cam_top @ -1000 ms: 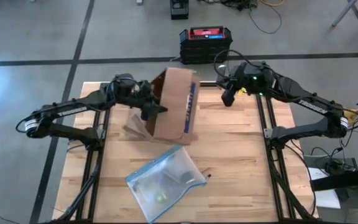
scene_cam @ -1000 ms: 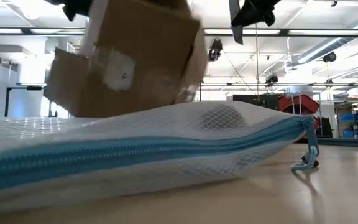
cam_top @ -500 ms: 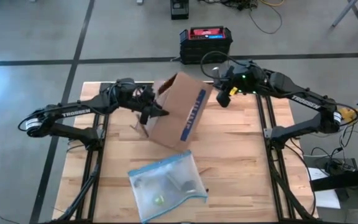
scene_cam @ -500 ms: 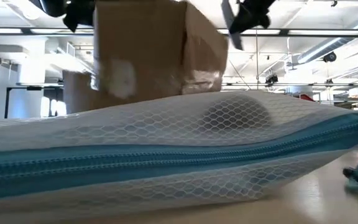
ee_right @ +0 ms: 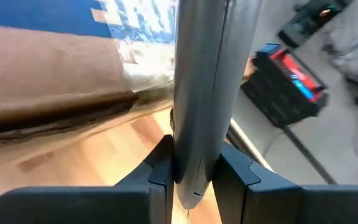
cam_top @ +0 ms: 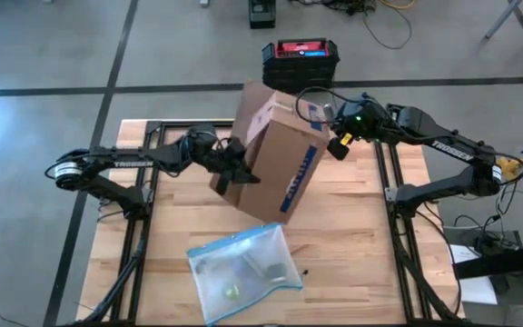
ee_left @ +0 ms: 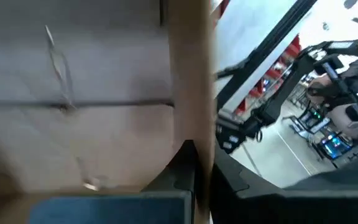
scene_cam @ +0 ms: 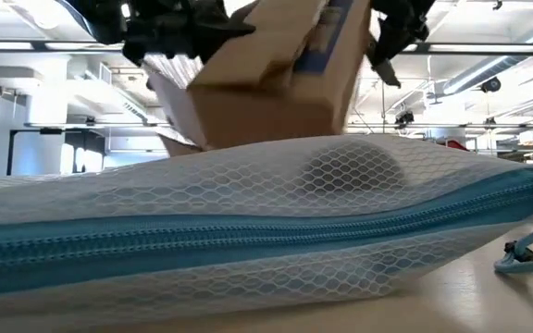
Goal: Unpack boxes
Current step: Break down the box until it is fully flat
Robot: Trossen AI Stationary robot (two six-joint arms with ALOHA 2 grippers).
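box top cut off in low view, underside hidden by pouch

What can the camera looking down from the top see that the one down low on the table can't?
Only the high view shows the black crate with the red top on the floor beyond the table, most of the wooden table and both whole arms.

Only the low view shows the pouch's blue zipper up close, plus the room's ceiling lights behind.

Both show the cardboard box tilted up off the table, the left gripper shut on a flap at its side, the right gripper at its other side, and the clear pouch.
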